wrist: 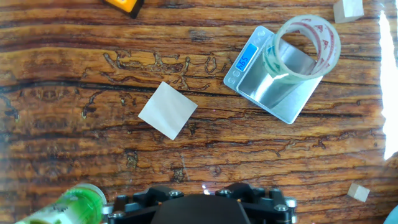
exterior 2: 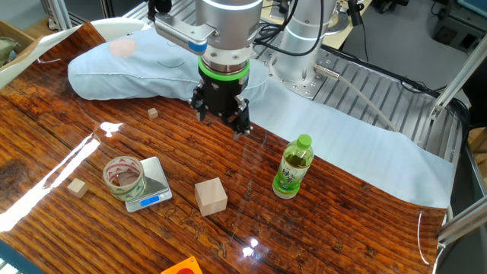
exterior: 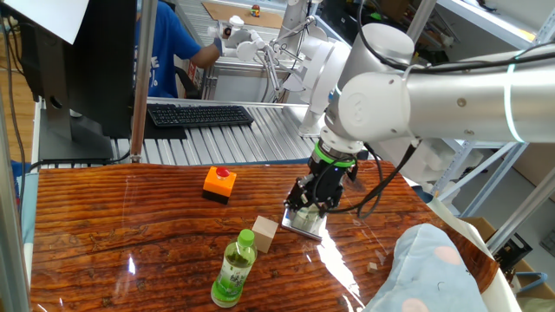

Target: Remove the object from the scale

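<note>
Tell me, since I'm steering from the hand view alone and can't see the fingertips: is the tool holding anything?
Observer: No. The other fixed view shows the tool open and empty, well apart from the roll of tape that sits on the scale.
Operator: Is the green bottle standing or lying?
Observer: The green bottle stands upright, apart from the wooden cube.
Operator: Anything behind the tool?
Observer: A pale blue cushion lies on the table beyond it.
</note>
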Robot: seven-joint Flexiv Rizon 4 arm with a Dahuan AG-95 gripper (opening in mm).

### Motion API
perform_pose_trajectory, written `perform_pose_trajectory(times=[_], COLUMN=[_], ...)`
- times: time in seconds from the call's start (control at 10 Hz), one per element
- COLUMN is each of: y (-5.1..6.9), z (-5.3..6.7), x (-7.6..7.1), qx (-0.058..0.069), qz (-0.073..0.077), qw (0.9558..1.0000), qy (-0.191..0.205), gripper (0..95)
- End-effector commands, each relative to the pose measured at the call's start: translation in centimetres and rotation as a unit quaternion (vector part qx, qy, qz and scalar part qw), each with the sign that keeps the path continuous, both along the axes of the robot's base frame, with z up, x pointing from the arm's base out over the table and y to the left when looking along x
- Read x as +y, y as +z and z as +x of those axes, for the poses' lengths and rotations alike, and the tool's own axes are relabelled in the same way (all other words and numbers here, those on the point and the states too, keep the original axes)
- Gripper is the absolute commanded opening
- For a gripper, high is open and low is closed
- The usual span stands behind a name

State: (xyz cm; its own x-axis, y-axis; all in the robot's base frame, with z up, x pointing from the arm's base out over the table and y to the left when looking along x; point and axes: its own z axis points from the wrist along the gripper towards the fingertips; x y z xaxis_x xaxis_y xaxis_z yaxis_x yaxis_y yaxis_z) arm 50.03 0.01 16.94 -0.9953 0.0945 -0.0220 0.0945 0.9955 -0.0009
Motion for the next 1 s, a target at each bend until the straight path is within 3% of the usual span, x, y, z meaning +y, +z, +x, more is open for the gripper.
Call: perform_pose_trajectory(times=[0.1, 1.0], y=[0.05, 0.02], z=[-0.04, -0.1], x=[-0.01, 0.0], qx=[-0.016, -0.016], qz=[-0.001, 0.0], qw=[0.9976, 0.9973], qy=[-0.068, -0.072], gripper=[0.0, 0.0])
